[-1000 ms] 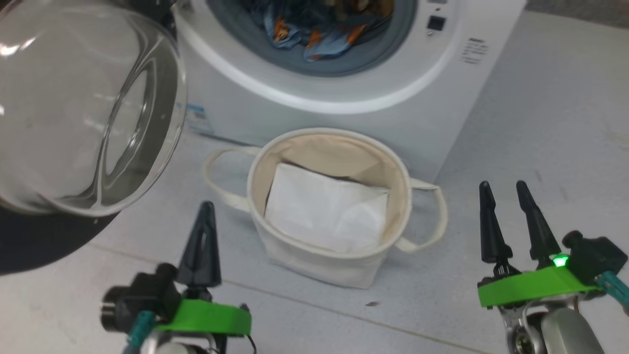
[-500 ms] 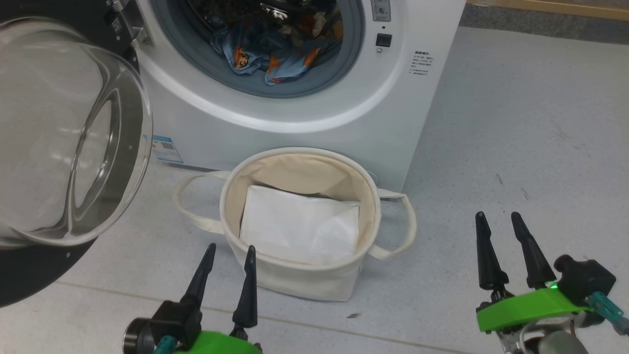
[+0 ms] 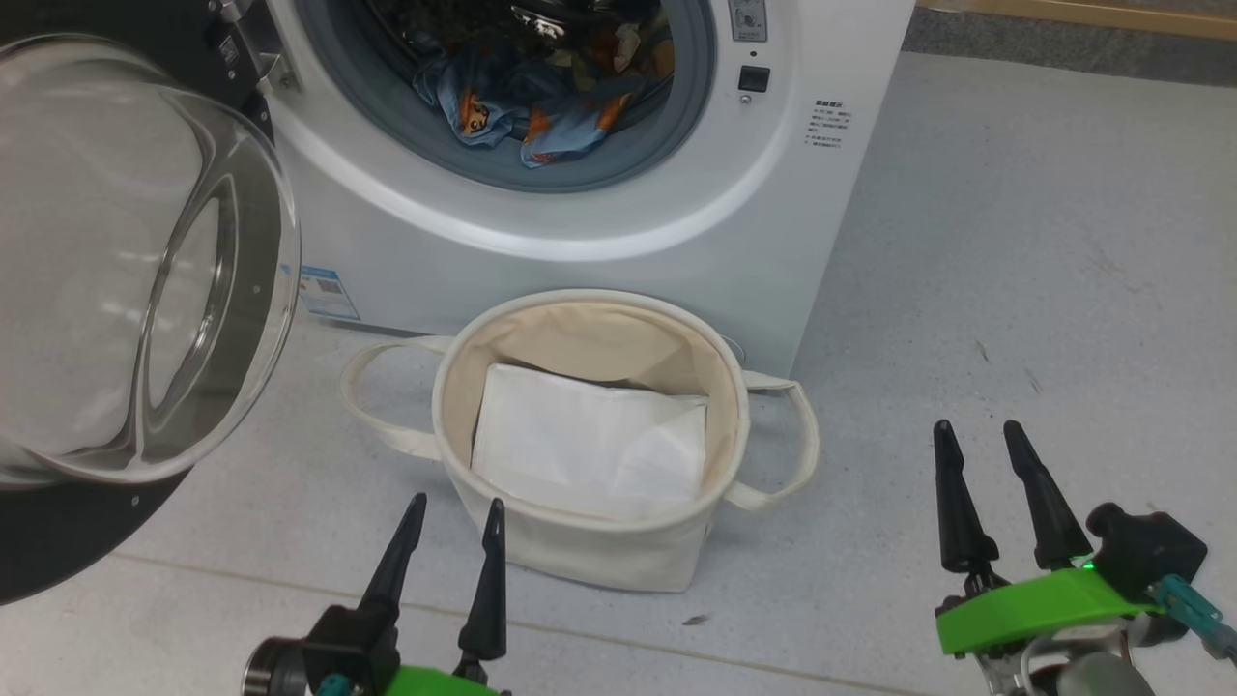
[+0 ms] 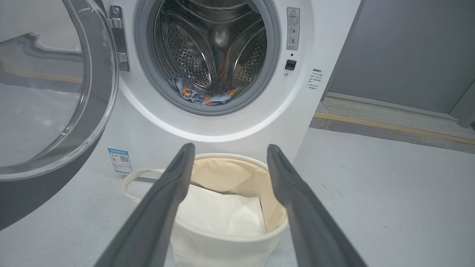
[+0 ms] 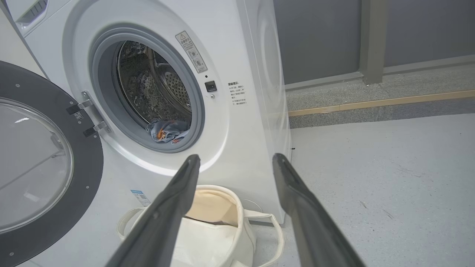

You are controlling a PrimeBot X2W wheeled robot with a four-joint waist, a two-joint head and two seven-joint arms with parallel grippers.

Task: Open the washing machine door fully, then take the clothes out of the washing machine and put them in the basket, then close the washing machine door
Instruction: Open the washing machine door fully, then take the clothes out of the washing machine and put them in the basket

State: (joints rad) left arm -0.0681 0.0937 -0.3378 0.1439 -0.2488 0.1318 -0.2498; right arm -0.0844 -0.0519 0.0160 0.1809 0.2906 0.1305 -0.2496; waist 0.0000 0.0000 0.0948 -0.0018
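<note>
Washing machine door (image 3: 145,271) hangs open on the left, glass bulge facing the robot. Clothes (image 3: 522,106) bunched at the drum mouth's lower lip in the washing machine (image 3: 580,242). Basket (image 3: 589,556) upright on the floor just in front, mouth up, white sheet (image 3: 589,445) inside. Left gripper (image 3: 456,503) and right gripper (image 3: 976,427) low, fingers pointing toward the washing machine, both spread, empty.

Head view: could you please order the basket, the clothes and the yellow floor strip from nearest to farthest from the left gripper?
1. Basket, just ahead on the floor.
2. Clothes, higher, inside the washing machine.
3. Yellow floor strip, far right, beyond it.
</note>
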